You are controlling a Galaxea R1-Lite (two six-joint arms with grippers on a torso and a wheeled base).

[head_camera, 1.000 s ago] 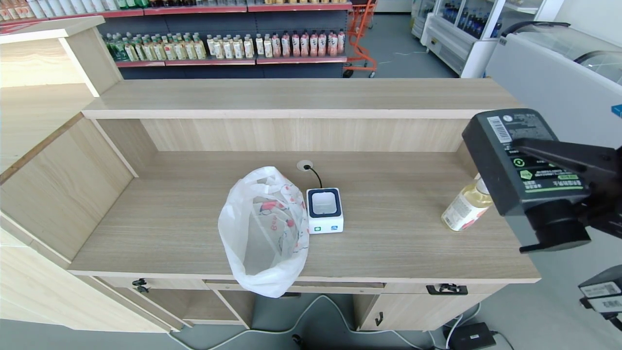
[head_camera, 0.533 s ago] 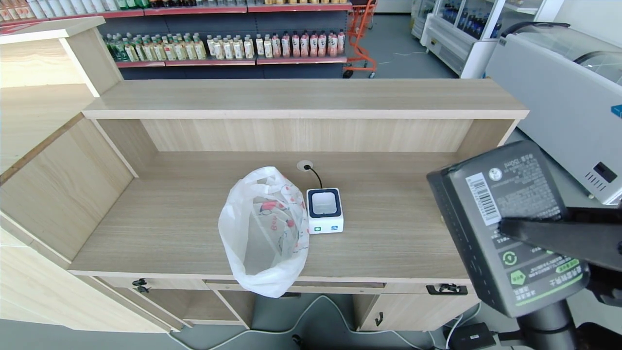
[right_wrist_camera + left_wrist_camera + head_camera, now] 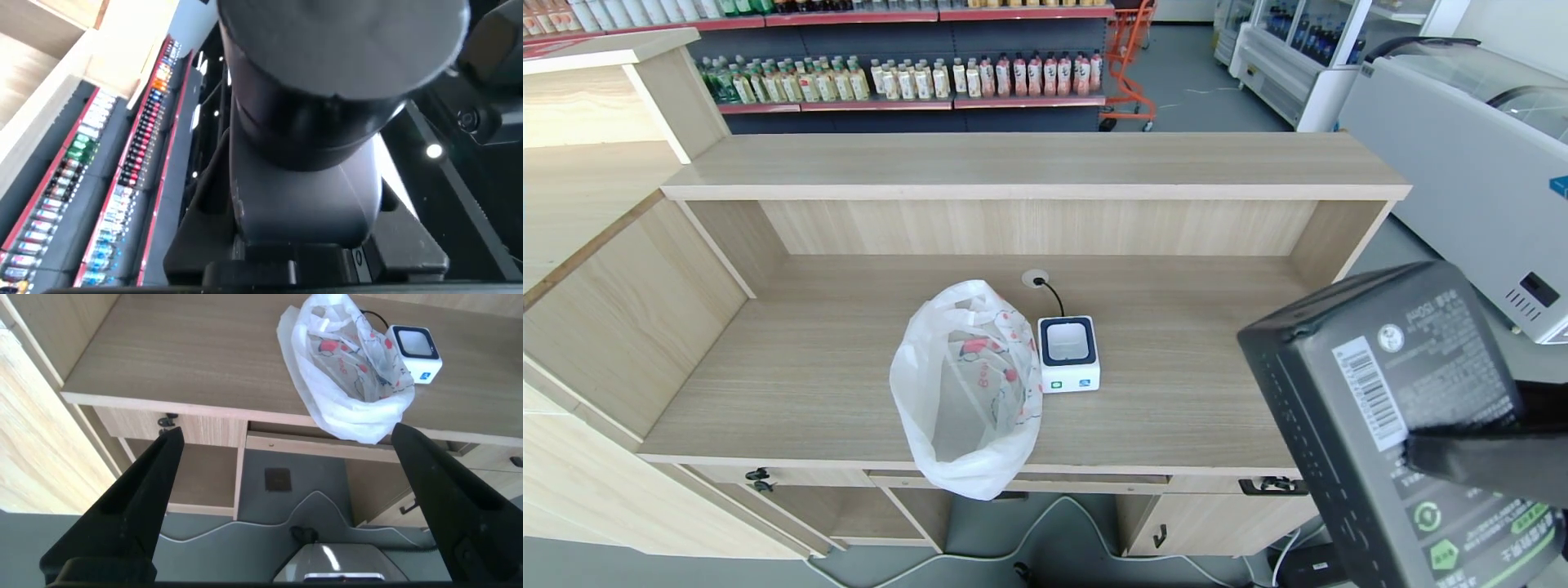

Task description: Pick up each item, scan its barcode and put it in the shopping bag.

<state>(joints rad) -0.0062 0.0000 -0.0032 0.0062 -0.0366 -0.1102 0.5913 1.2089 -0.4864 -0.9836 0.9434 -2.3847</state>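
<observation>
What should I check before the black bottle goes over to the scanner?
1. Black bottle gripped by the right hand: ok.
2. Barcode turned toward the scanner: not ok, it faces up at the head camera.
3. Scanner window uncovered: ok.
4. Bag mouth open: ok.
5. Left hand open and off the counter: ok.

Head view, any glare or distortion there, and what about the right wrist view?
Head view: strong light washes out the wood panel at far left, and the black box, near the lens, looms oversized. Right wrist view: one bright dot glares against dark surroundings.
</observation>
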